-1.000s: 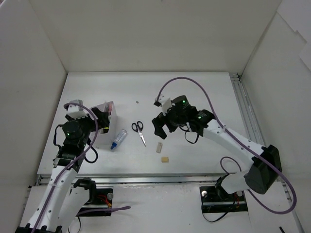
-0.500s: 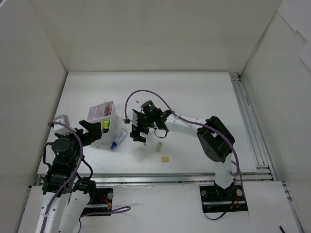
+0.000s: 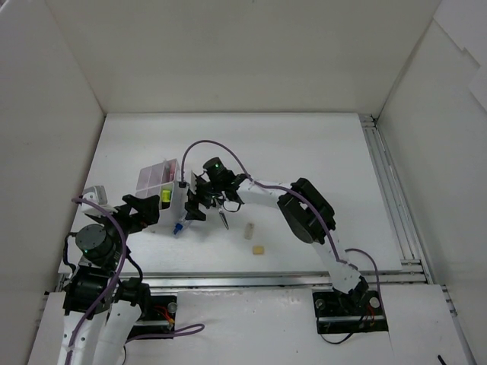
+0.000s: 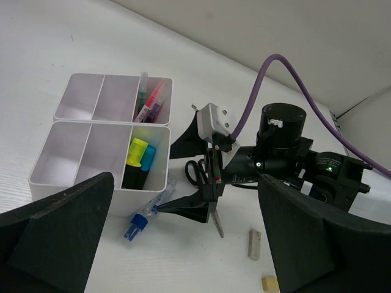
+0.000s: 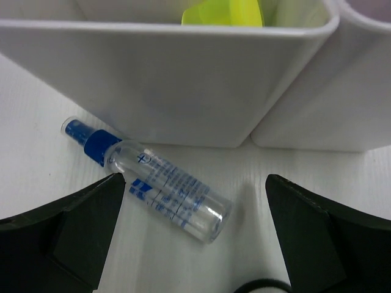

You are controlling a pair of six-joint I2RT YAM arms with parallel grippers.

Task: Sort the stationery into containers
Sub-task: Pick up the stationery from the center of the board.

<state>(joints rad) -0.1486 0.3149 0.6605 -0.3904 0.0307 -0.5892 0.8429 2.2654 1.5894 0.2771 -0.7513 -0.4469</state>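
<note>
The small clear spray bottle [image 5: 160,186] with the blue cap lies on its side on the table [image 5: 36,152], just beside the near wall of the white box [image 5: 153,79] that holds a yellow highlighter [image 5: 223,12]. The right gripper [image 5: 195,183] hangs over it, fingers spread wide and holding nothing. The bottle sits slanted between them, so closing could spin or roll it away, and a finger might catch the box wall or the scissors [image 4: 215,218] close behind. The left gripper [image 3: 141,211] waits near the box, spread and empty
</note>
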